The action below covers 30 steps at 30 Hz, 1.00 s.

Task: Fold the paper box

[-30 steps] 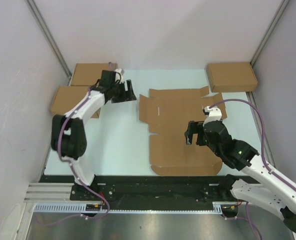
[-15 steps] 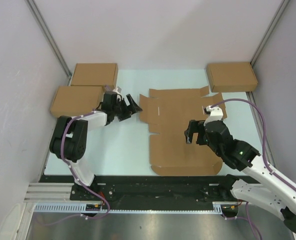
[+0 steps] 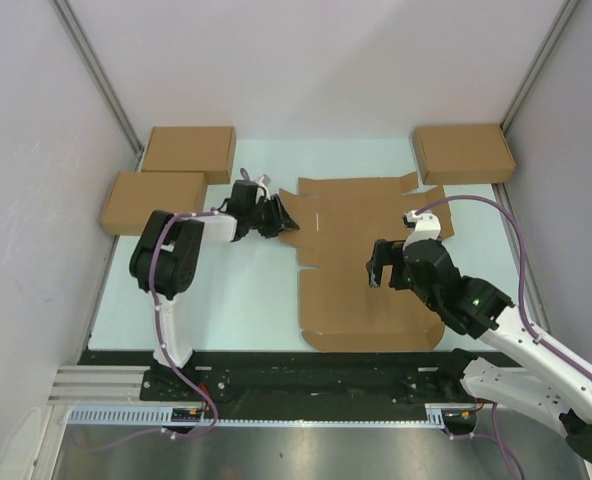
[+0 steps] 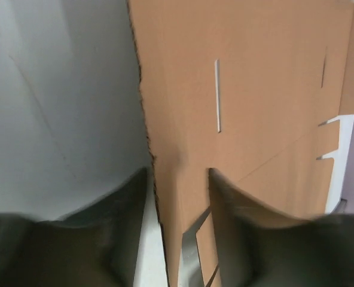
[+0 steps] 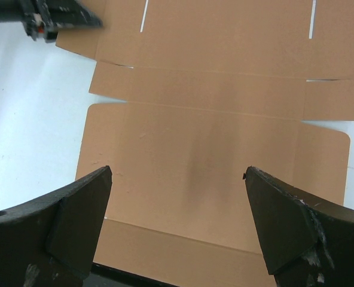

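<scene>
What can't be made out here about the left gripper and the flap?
Left wrist: the left gripper shows only blurred dark fingers; contact with the paper box is unclear.
Top: the flap's corner is hidden under that gripper.
Right wrist: the box's near corners are hidden behind the right gripper.

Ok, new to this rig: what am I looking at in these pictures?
Two robot arms are bolted at the near edge of the table. The overhead picture looks down from behind them; the other two come from a camera on each wrist. A flat, unfolded paper box lies in the middle, with three closed boxes at the far corners. The left arm has its jaws open around the paper box's left edge. The right arm hovers over it, jaws wide open, holding nothing.
</scene>
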Available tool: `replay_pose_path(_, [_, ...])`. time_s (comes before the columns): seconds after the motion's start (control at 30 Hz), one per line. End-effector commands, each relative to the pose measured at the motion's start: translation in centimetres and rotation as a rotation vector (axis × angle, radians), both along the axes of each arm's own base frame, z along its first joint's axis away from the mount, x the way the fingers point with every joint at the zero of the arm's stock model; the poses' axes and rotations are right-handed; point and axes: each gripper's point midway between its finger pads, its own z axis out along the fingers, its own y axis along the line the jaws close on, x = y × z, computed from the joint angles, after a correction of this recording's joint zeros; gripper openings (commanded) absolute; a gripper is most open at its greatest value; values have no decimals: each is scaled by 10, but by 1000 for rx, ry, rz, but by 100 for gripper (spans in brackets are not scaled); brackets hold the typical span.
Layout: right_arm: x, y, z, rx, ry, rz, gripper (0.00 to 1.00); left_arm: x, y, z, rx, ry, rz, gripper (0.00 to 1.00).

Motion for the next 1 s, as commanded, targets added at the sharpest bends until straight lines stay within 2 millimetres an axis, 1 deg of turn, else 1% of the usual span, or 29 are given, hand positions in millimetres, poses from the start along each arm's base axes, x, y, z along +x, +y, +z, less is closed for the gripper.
replay_pose_path(0.0, [7, 2, 27, 43, -70, -12, 100, 3, -10, 0, 10, -12, -118, 19])
replay_pose_path(0.03, [6, 2, 28, 43, -73, -11, 100, 0, -7, 1, 23, 2, -129, 11])
replay_pose_path(0.07, [6, 0, 28, 43, -75, -15, 100, 3, -6, 8, 39, -30, -151, 6])
replay_pose_path(0.1, [6, 0, 29, 46, -77, -17, 100, 8, 0, 20, 48, -62, -148, 0])
replay_pose_path(0.13, [6, -1, 30, 47, -82, -18, 100, 0, 9, 17, 77, -7, -154, 0])
replay_pose_path(0.17, [6, -1, 30, 50, -82, -19, 100, 8, 15, 31, 105, -46, -172, 0])
replay_pose_path(0.2, [6, -2, 30, 48, -82, -18, 100, 3, 31, 32, 138, 8, -162, 0])
replay_pose_path(0.23, [5, -2, 30, 49, -80, -19, 100, 4, 37, 37, 150, 13, -171, 0])
replay_pose_path(0.27, [5, 0, 29, 51, -76, -14, 100, 17, 46, 53, 174, -26, -183, 0])
replay_pose_path(0.3, [5, 0, 29, 51, -74, -12, 100, 18, 54, 52, 203, -5, -188, 0])
replay_pose_path(0.33, [5, 1, 28, 52, -72, -11, 100, 6, 64, 47, 246, 53, -221, 0])
replay_pose_path(0.37, [5, 3, 27, 49, -68, -1, 100, 15, 69, 59, 271, 29, -222, 0])
replay_pose_path(0.4, [5, 4, 27, 46, -68, 9, 100, 7, 78, 51, 302, 90, -231, 0])
replay_pose_path(0.47, [4, 5, 29, 44, -75, 21, 100, 13, 95, 52, 385, 87, -214, 0])
replay_pose_path(0.53, [3, 3, 34, 51, -90, 23, 100, 16, 115, 51, 421, 100, -162, 0])
replay_pose_path(0.57, [2, 3, 34, 54, -92, 28, 100, 16, 126, 50, 432, 112, -135, 0])
replay_pose_path(0.63, [-1, 1, 34, 55, -91, 34, 100, 14, 138, 50, 466, 123, -115, 0])
replay_pose_path(0.67, [-2, 1, 33, 53, -87, 38, 100, 13, 147, 45, 510, 133, -95, 0])
replay_pose_path(0.7, [-3, 1, 32, 51, -79, 42, 100, 13, 153, 45, 534, 134, -82, 1])
replay_pose_path(0.73, [-3, 2, 30, 46, -71, 47, 100, 12, 160, 42, 566, 144, -66, 3])
replay_pose_path(0.77, [-4, 3, 28, 45, -62, 51, 100, 10, 175, 35, 636, 167, -24, 7])
replay_pose_path(0.8, [-5, 3, 26, 43, -55, 53, 100, 6, 184, 29, 680, 200, -6, 17])
replay_pose_path(0.83, [-6, 3, 26, 46, -50, 51, 100, 5, 188, 27, 701, 211, 11, 24])
replay_pose_path(0.87, [-6, 3, 25, 48, -48, 51, 100, 2, 191, 30, 708, 211, 27, 48])
replay_pose_path(0.93, [-7, 1, 25, 45, -47, 45, 100, 8, 195, 45, 716, 161, 83, 61])
replay_pose_path(0.97, [-7, 0, 25, 43, -49, 41, 100, 10, 195, 67, 706, 107, 111, 66])
